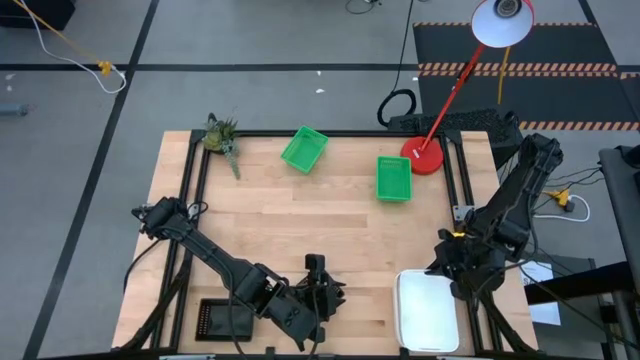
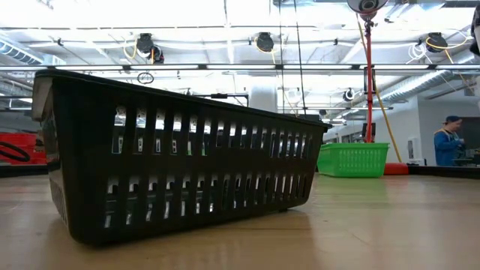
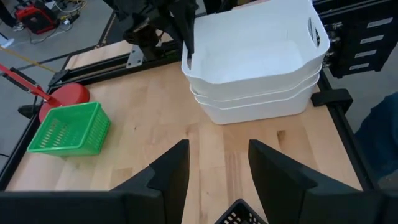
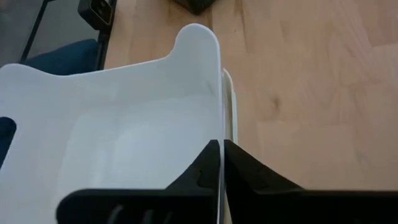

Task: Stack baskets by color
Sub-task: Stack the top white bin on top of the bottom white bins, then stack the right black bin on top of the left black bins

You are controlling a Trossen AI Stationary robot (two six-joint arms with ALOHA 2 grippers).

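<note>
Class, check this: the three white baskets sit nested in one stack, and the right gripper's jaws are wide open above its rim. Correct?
One thing is wrong. The right gripper has its jaws shut on the rim of the top white basket, not wide open above it; the right wrist view shows this. The white baskets are indeed nested in one stack of three, as the left wrist view shows.

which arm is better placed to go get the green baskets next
Left, probably. Its pincer stands open and empty, with one green basket off to its left across bare wood. The right pincer is shut on the white stack's rim. The other green basket lies farther back.
</note>
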